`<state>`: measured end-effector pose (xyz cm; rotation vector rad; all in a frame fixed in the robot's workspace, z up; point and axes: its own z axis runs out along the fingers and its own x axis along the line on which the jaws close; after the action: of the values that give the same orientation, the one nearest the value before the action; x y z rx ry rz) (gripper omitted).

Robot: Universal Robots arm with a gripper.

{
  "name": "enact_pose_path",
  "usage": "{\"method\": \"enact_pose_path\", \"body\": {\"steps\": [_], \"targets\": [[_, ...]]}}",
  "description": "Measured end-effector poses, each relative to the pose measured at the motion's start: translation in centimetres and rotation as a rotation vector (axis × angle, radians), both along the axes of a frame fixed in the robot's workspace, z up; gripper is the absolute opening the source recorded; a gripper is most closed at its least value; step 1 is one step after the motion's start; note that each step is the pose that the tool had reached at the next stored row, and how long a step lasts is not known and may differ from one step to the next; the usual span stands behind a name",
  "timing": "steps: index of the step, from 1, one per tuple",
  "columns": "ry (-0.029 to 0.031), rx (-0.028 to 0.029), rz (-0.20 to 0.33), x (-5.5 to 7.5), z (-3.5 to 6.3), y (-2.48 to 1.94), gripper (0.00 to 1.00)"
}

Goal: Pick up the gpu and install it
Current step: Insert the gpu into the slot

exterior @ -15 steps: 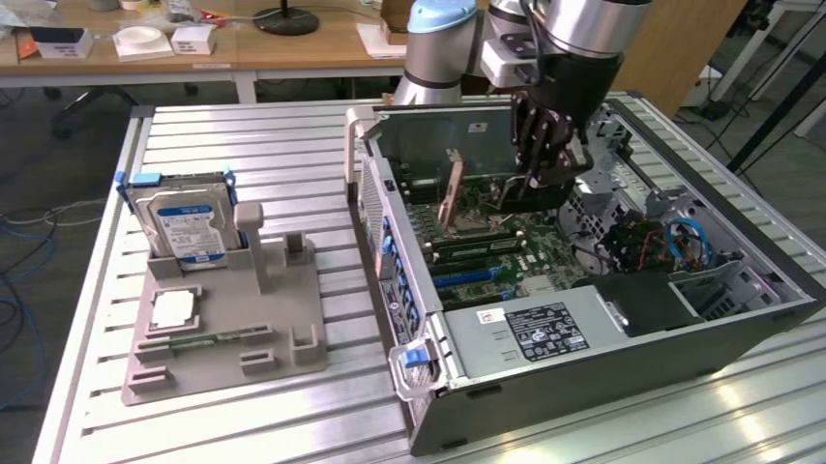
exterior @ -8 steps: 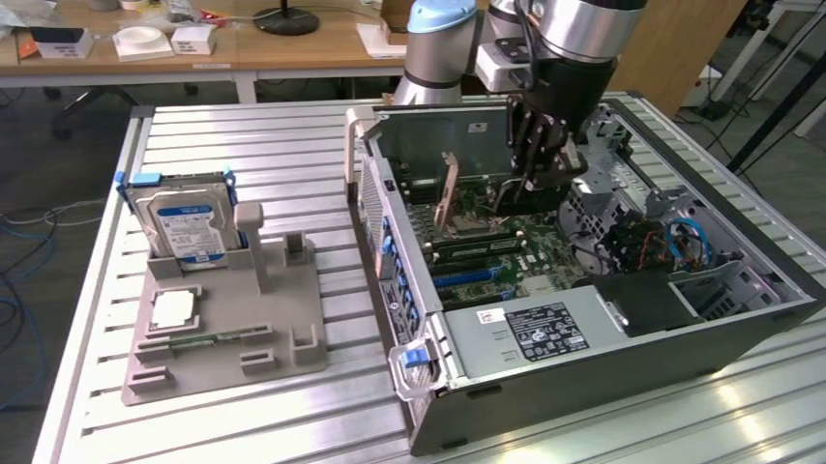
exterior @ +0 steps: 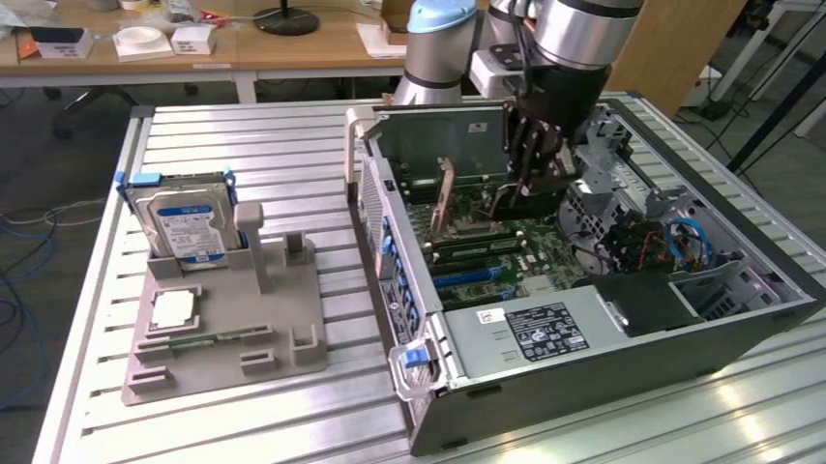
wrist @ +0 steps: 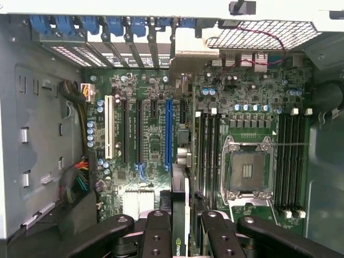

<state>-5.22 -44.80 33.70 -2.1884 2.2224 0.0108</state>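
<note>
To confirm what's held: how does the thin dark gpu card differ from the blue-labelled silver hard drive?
The dark gpu is held by the gripper inside the open case; the hard drive stands free in the grey holder outside. The gpu is thin; the hard drive is boxy. Both stand on edge.

The worktop (exterior: 258,135) is a silver metal surface of long ribbed slats, framed by a grey rail along its edges. Two things rest directly on it. At about 8 o'clock from its middle lies a flat grey holder (exterior: 258,304) with upright posts and pockets. From the middle out to 4 o'clock lies an open dark computer case (exterior: 620,387), on its side, its inside facing up. A strip of slats shows between them. Light glares off the slats at 5 o'clock.
</note>
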Motion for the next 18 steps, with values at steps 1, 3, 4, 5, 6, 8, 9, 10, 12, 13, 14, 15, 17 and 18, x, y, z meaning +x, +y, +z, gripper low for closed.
{"method": "enact_pose_path", "body": {"steps": [1, 3, 4, 5, 6, 8, 9, 10, 12, 13, 14, 15, 17, 18], "targets": [[0.0000, 0.0000, 0.000, -0.02, -0.06, -0.07, 0.26], [0.0001, 0.0000, 0.000, -0.05, -0.18, -0.21, 0.26], [0.0000, 0.0000, 0.000, -0.06, -0.24, -0.29, 0.26], [0.0000, 0.0001, 0.000, -0.07, -0.32, -0.36, 0.26], [-0.0001, 0.0002, 0.000, -0.09, -0.40, -0.41, 0.26], [0.0000, -0.0001, 0.000, -0.10, -0.53, -0.45, 0.26], [0.0000, -0.0004, 0.000, -0.10, -0.59, -0.46, 0.26], [0.0000, -0.0009, 0.000, -0.10, -0.64, -0.48, 0.26], [0.0001, -0.0026, 0.000, -0.11, -0.71, -0.51, 0.26], [0.0001, -0.0034, 0.000, -0.12, -0.75, -0.53, 0.26], [0.0001, -0.0041, 0.000, -0.13, -0.78, -0.56, 0.26], [0.0001, -0.0043, 0.000, -0.14, -0.82, -0.58, 0.26], [0.0001, -0.0046, 0.000, -0.16, -0.94, -0.66, 0.26], [0.0001, -0.0045, 0.000, -0.17, -1.01, -0.74, 0.26]]}}
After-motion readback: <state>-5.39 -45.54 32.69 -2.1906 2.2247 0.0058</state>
